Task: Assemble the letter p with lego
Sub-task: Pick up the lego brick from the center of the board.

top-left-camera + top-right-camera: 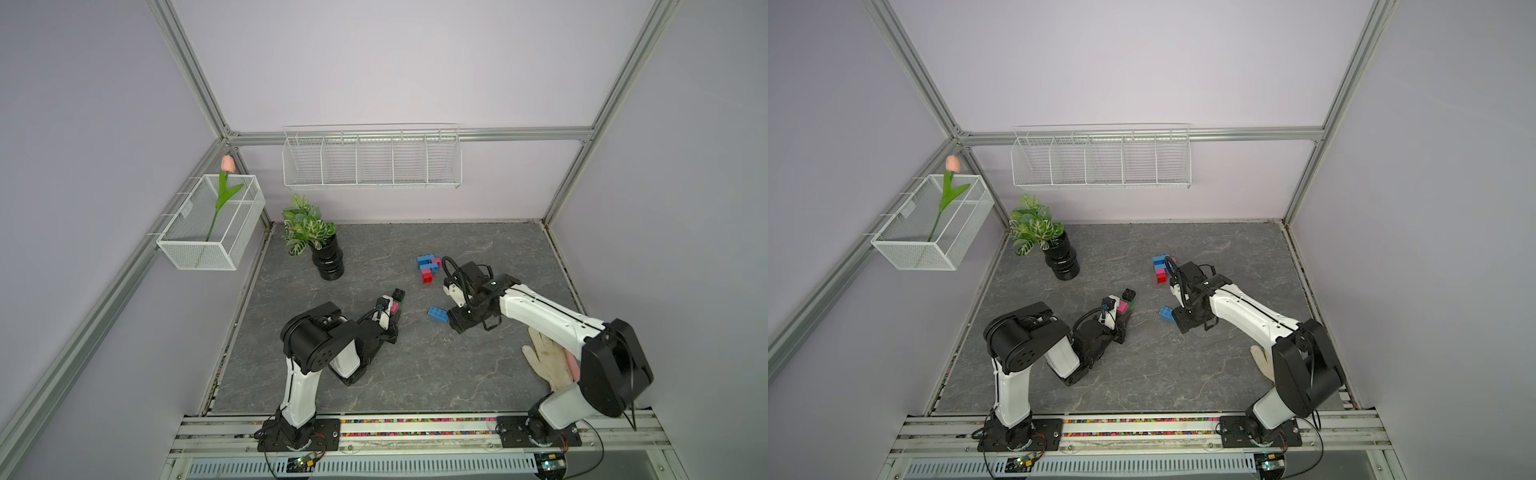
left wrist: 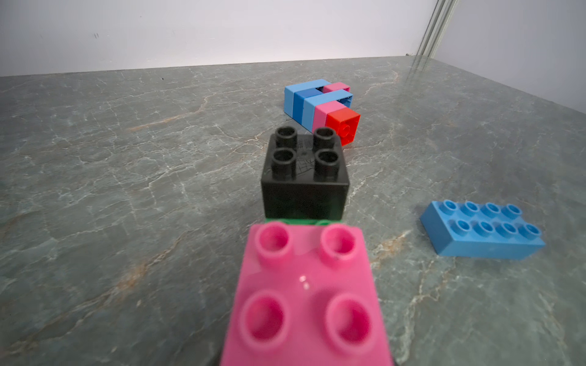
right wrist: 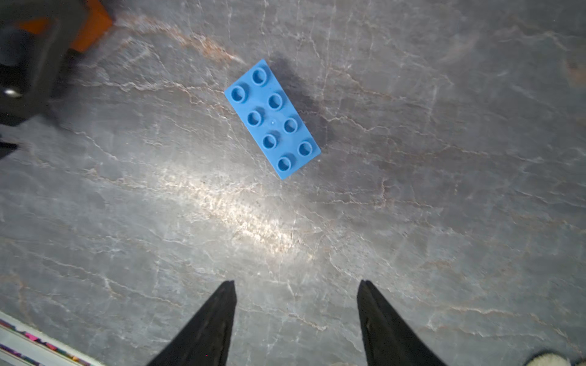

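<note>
Left gripper (image 1: 394, 311) grips the pink brick (image 2: 306, 294) touching the black brick (image 2: 304, 177); lifting may drag that neighbour. Well right of the black brick, the right gripper (image 3: 297, 282) hangs spread near the blue brick (image 3: 272, 118); partial letter (image 2: 320, 104) beyond.

Potted plant (image 1: 320, 245), tulip basket (image 1: 195, 255), wire rack (image 1: 372, 163), glove (image 1: 544, 362).

Pink square brick (image 2: 304, 294) studs up, beside black square brick (image 2: 304, 177) — green brick (image 2: 296, 221) edge between. Blue oblong brick (image 2: 482, 231) flat, apart. Blue-pink-red cluster (image 2: 320, 104) joined, lying on side.
</note>
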Available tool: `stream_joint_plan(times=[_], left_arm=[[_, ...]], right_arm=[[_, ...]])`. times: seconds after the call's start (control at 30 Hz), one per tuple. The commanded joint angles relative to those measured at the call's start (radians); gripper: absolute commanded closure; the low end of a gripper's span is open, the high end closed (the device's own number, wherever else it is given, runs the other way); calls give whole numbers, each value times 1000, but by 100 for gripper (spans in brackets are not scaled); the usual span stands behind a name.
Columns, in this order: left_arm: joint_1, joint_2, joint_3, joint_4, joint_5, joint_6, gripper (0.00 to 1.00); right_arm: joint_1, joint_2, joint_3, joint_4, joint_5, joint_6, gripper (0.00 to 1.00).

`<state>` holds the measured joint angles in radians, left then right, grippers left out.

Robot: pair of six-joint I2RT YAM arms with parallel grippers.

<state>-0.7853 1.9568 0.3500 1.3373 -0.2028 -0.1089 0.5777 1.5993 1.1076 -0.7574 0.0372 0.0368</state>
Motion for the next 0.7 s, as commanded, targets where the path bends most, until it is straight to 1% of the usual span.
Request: stream_joint_plan(times=[0.0, 0.13, 0.33, 0.53, 0.67], left_arm=[[33, -73, -20, -57, 56, 13, 88], [45, -136, -31, -113, 78, 16, 89], [52, -177, -23, -165, 116, 13, 89], [55, -213, -8, -231, 130, 8, 89], [60, -229, -6, -254, 128, 6, 89]], right_arm=[[5, 68, 57, 51, -1, -73, 33], [13, 166, 130, 62, -4, -109, 30], [32, 282, 226, 47, -7, -151, 31], [37, 360, 277, 24, -9, -173, 35], [40, 373, 278, 23, -9, -176, 39]])
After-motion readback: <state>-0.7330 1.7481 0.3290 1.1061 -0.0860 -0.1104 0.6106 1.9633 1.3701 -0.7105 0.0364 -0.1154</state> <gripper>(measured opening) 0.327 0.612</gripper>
